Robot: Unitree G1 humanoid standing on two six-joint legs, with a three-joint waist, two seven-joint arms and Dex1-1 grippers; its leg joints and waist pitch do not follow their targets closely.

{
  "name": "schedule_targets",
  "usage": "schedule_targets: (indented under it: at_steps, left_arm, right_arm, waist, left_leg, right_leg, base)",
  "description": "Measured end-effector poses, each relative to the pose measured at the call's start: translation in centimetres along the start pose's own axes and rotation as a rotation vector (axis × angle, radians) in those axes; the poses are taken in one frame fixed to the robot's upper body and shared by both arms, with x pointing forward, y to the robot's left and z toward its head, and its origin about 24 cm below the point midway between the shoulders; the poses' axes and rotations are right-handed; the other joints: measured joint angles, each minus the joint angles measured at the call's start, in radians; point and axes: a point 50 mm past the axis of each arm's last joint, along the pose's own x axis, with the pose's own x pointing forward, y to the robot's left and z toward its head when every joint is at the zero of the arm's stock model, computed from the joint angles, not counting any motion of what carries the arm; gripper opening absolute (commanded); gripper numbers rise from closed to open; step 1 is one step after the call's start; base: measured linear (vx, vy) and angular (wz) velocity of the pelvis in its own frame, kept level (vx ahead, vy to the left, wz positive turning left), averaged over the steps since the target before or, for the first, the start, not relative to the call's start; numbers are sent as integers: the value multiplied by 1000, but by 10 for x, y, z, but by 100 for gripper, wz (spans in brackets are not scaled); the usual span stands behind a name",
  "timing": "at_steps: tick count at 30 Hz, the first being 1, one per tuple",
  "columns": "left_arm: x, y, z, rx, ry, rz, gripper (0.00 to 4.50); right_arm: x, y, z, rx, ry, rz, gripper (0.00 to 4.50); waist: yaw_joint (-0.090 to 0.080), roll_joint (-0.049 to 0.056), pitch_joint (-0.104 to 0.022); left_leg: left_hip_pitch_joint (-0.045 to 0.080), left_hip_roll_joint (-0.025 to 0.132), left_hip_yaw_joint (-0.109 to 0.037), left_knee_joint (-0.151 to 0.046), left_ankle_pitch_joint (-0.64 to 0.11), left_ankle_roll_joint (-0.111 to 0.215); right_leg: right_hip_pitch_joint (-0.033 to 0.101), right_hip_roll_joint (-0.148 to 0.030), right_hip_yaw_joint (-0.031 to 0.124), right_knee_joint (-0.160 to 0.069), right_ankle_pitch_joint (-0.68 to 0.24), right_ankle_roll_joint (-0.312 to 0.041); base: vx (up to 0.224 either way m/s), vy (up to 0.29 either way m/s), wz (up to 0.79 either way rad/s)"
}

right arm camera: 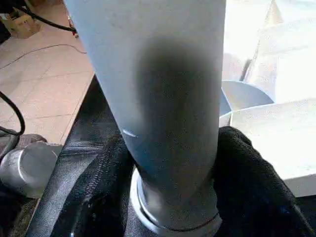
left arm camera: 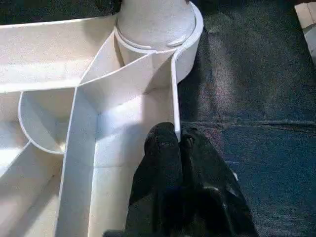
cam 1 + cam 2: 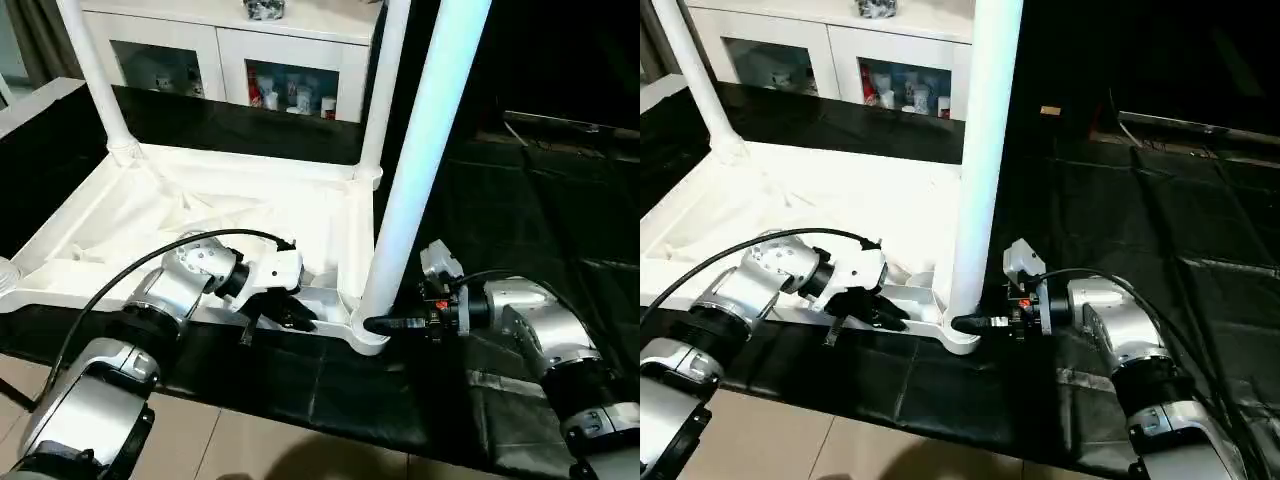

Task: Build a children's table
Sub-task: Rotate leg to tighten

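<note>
**Operator:** Status of table top (image 3: 200, 210) and legs?

**Technician:** Top lies underside up on the black mat (image 3: 560, 230), ribs showing. Three legs stand upright in corner sockets: far-left leg (image 3: 95, 75), far-right leg (image 3: 385, 90), near-right leg (image 3: 425, 150). The near-left corner runs off the picture edge, so I cannot tell if its socket is filled; judged from this, at least three of four legs are placed and final seating remains.

**Operator:** Grippers?

**Technician:** Right gripper (image 3: 380, 325) has its fingers either side of the near-right leg's base, just above the socket collar, grasping it. Left gripper (image 2: 178, 148) is clenched on the top's thin rim wall, with the near-right socket just beyond its fingertips.

**Operator:** Surroundings, obstructions?

**Technician:** White glass-door cabinet (image 3: 240, 60) stands well beyond the fingers, behind the top. Cables (image 3: 560, 140) cross the mat past the right gripper. Nothing lies between fingers and socket
</note>
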Motion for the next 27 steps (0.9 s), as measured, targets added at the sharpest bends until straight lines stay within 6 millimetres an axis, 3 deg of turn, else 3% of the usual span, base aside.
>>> schedule_targets:
  at_steps: [8, 14, 20, 27]
  left_arm:
    - [6, 4, 0, -82, -34, 41, 0]
    - [11, 14, -1, -188, -38, 148, 0]
    - [18, 29, 0, -317, -39, 310, 0]
    - [22, 41, 3, -390, -26, 474, 0]
  right_arm:
    - [1, 0, -2, 15, -5, -25, 204]
    - [6, -8, -5, 49, -41, -202, 203]
    - [24, -25, 1, 86, -76, -491, 196]
    - [56, -44, 16, 180, -115, -777, 194]
  waist:
    - [5, 0, 0]
    - [-4, 1, -1]
    - [-49, 1, -1]
    - [-83, 1, -1]
  left_leg:
    - [1, 0, 0, 2, 0, 0]
    - [3, -1, 0, 4, 0, 0]
    - [3, -2, -2, 6, 0, 0]
    - [2, -3, -5, 7, 0, 0]
  right_leg:
    - [1, -1, 0, 2, 0, 0]
    - [5, -1, 2, 3, -2, 5]
    - [5, -1, 1, -1, -2, 5]
    - [3, 0, -2, -4, -2, 4]
  base:
    - [0, 0, 0]
    - [0, 0, 0]
    - [0, 0, 0]
    - [0, 0, 0]
